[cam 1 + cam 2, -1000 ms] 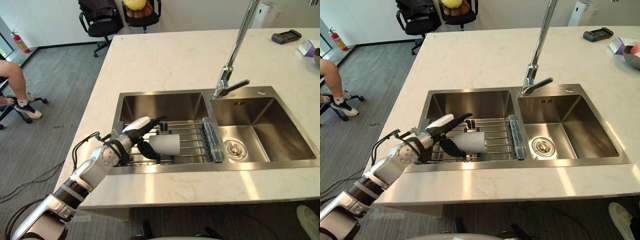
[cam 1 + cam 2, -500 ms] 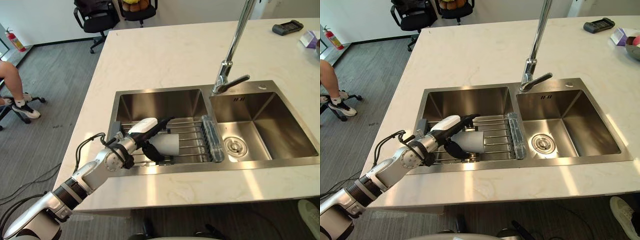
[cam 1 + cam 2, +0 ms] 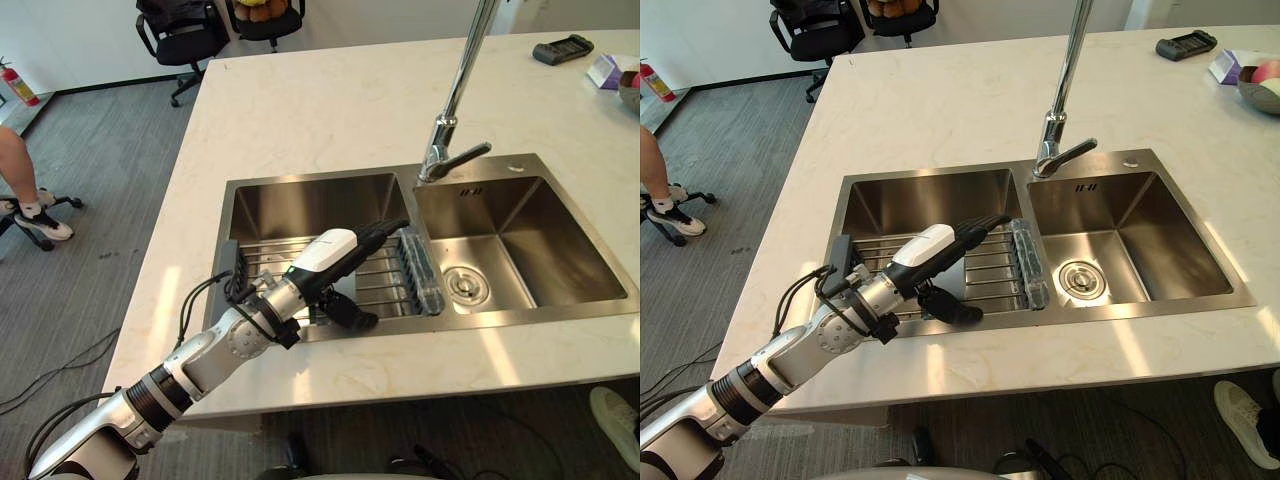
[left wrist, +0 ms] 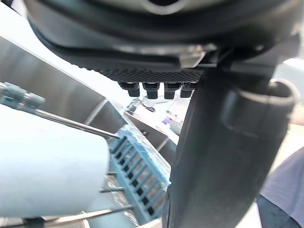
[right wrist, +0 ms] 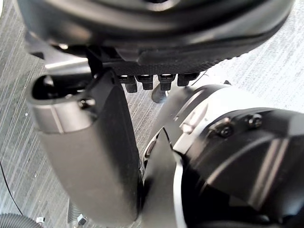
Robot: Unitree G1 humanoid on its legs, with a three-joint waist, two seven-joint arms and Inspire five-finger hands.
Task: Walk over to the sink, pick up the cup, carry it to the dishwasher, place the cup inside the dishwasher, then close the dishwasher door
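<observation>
Sideways on the wire rack (image 3: 268,258) in the sink's (image 3: 310,200) left basin lies the cup (image 4: 47,161), out of reach of a straight-down grab. So the left hand (image 3: 320,262) brackets it: straight fingers (image 3: 380,229) over its top, pointing to 2 o'clock, thumb (image 3: 350,316) at its 6 o'clock side, not yet clamped. The right hand (image 5: 85,156) hangs relaxed and empty over the floor.

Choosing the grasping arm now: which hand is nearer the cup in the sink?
Left. The left hand is over the cup on the wire rack, with its thumb beside it. The right hand hangs over the floor, far from it.
</observation>
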